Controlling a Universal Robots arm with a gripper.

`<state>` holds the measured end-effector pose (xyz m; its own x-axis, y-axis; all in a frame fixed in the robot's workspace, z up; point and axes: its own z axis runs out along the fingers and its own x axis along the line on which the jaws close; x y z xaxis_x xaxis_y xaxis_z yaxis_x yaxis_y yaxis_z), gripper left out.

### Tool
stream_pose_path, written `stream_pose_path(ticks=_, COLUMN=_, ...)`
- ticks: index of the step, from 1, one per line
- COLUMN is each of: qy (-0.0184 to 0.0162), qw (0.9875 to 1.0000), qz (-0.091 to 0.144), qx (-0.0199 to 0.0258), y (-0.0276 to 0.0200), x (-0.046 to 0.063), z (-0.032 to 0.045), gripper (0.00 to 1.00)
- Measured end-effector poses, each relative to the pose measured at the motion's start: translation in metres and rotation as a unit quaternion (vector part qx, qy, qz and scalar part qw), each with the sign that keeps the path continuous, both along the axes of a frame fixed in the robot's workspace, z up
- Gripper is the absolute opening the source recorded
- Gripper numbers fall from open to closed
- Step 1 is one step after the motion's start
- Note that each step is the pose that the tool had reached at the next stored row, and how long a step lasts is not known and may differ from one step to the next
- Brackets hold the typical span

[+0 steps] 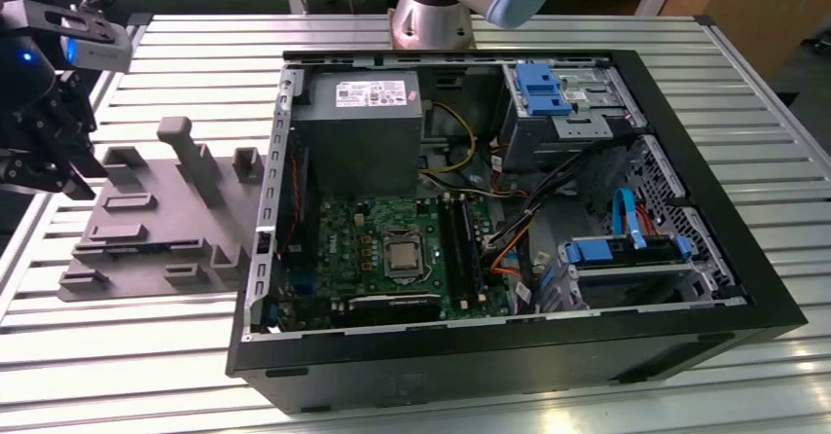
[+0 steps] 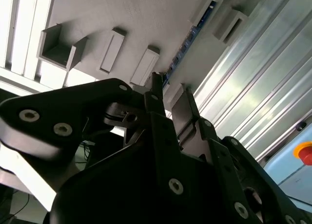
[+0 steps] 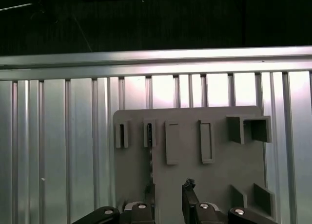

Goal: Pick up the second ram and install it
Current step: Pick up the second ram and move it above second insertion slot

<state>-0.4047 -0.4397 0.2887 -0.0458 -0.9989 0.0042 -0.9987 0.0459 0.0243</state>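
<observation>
Hanging over the grey holder [image 3: 219, 165], the gripper [image 3: 168, 191] shows its two black fingers [image 3: 188, 197] in the first wrist view. The fingers are spread apart. Only bare holder shows in the gap between them, so the gripper is let go and holds nothing.

The memory stick [image 3: 150, 156] looks like a thin dark strip on the holder. It runs from a small slot in the holder toward one of the fingers. It lines up with that finger, not with the gap between the two. I cannot tell if the finger touches it. In the second wrist view the stick shows a blue-green edge and lies along the holder between raised blocks.

In the exterior view, the gripper is in the upper left of the frame, above the holder's far edge. The holder lies flat on the silver table [image 1: 156, 376], which has long ridges. Just beside the holder, toward the exterior view's right, stands the open computer case [image 1: 520, 356]. A green board [image 1: 370, 225] lies inside it in the middle of the frame. A grey box [image 1: 357, 123] sits just above the board. The arm's round base [image 1: 435, 16] is at the top middle.
</observation>
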Motion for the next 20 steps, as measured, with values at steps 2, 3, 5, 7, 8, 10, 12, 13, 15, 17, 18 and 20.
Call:
stream_pose_path(ticks=2, qy=0.0, qw=1.0, qz=0.0, qx=0.0, y=-0.0005, x=-0.0002, z=-0.0012, gripper=0.36)
stream_pose_path(ticks=3, qy=0.0001, qw=1.0, qz=0.0, qx=0.0, y=-0.0005, x=-0.0002, z=-0.0012, gripper=0.36)
stream_pose_path(ticks=5, qy=0.0, qw=1.0, qz=0.0, qx=0.0, y=-0.0006, x=-0.0002, z=-0.0016, gripper=0.36)
stream_pose_path(ticks=7, qy=0.0, qw=1.0, qz=0.0, qx=0.0, y=-0.0006, x=-0.0002, z=-0.0019, gripper=0.36)
stream_pose_path(ticks=8, qy=0.0, qw=1.0, qz=0.0, qx=0.0, y=-0.0006, x=-0.0002, z=-0.0019, gripper=0.36)
stream_pose_path(ticks=10, qy=0.0, qw=1.0, qz=0.0, qx=0.0, y=-0.0006, x=-0.0002, z=-0.0021, gripper=0.36)
stream_pose_path(ticks=12, qy=0.0, qw=1.0, qz=0.0, qx=0.0, y=-0.0006, x=-0.0002, z=-0.0023, gripper=0.36)
stream_pose_path(ticks=13, qy=0.0, qw=1.0, qz=0.0, qx=0.0, y=-0.0005, x=-0.0002, z=-0.0027, gripper=0.36)
stream_pose_path(ticks=15, qy=0.0, qw=1.0, qz=0.0, qx=0.0, y=-0.0006, x=-0.0002, z=-0.0039, gripper=0.36)
stream_pose_path(ticks=17, qy=0.0, qw=1.0, qz=0.0, qx=0.0, y=-0.0006, x=-0.0002, z=-0.0055, gripper=0.36)
stream_pose_path(ticks=18, qy=0.0, qw=1.0, qz=0.0, qx=0.0, y=-0.0008, x=-0.0002, z=-0.0067, gripper=0.36)
stream_pose_path(ticks=20, qy=0.0, qw=1.0, qz=0.0, qx=0.0, y=-0.0013, x=-0.0001, z=-0.0095, gripper=0.36)
